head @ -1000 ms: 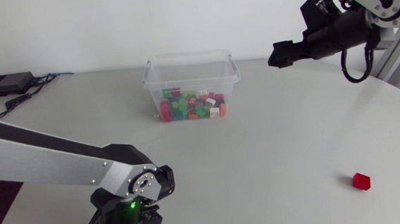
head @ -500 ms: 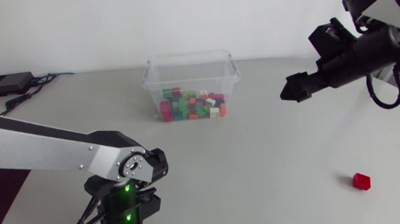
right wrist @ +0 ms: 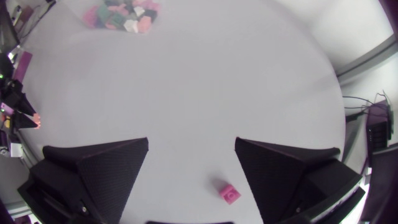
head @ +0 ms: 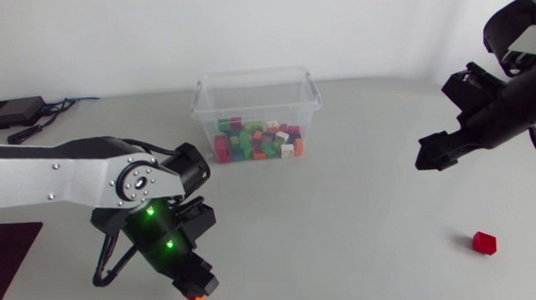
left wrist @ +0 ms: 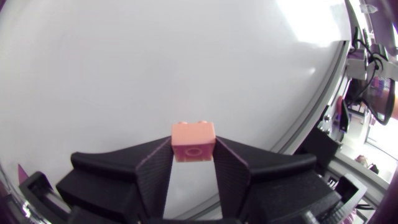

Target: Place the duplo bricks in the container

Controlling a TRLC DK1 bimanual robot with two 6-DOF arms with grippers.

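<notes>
Between the fingers of the left pincer point(left wrist: 193, 155) an orange brick point(left wrist: 193, 142) is pinched from both sides, underside toward the wrist, studs pointing ahead; its long axis is unclear. The right pincer point(right wrist: 191, 146) hangs spread over the worktop point(head: 367, 209), a red brick point(right wrist: 227, 192) under it, having swung from beside the container point(head: 257, 113) toward that brick.

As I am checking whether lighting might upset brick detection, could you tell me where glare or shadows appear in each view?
Head view: soft, even light; the small red brick throws a faint shadow on the white table. Left wrist view: the table glares bright at the top right, away from the orange brick in the left gripper. Right wrist view: even light, no glare.
</notes>
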